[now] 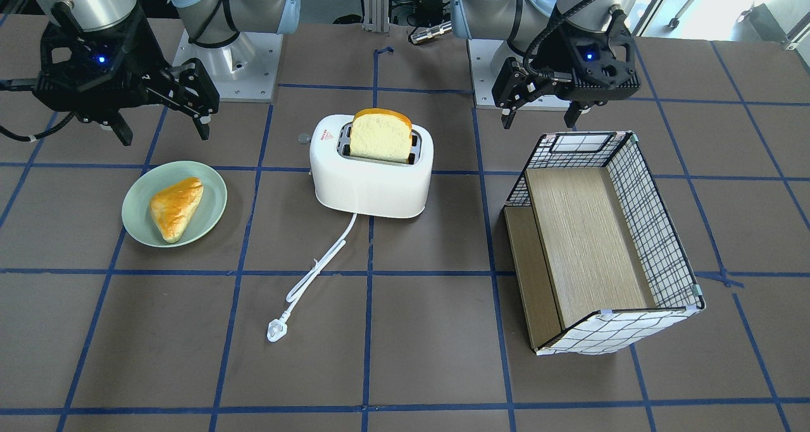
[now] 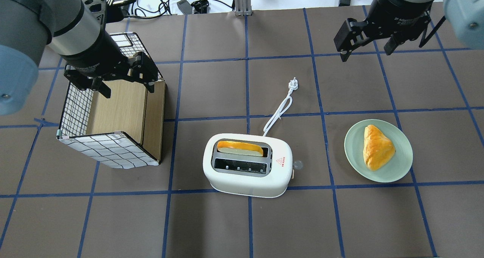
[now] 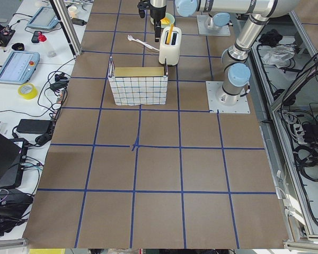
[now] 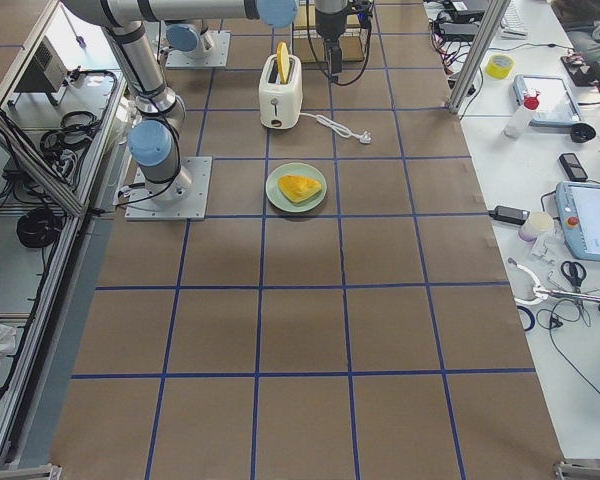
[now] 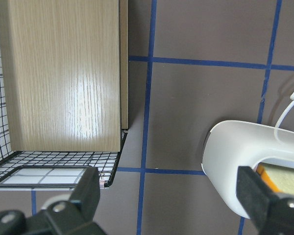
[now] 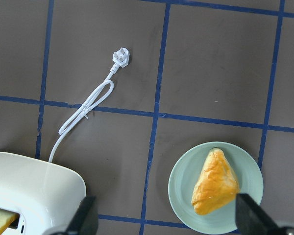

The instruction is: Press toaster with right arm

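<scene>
Toaster (image 2: 247, 180) lies crosswise, sticker (image 2: 280, 161) end toward right claw (image 2: 366, 52); it and left claw (image 2: 128, 90) gape empty.

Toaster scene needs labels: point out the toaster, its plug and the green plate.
toaster (image 2: 245, 186), overhead exterior view, white side wall.
plug (image 2: 293, 85), overhead exterior view, plug head.
green plate (image 2: 402, 163), overhead exterior view, bare surface.

Front camera looks steeply down across the tabletop (image 1: 430, 331), and the overhead one answers from the opposite side, while both end cameras sit far back and high. Wrist cameras point straight down, close in, each catching an edge of the toaster (image 5: 235, 152).
</scene>
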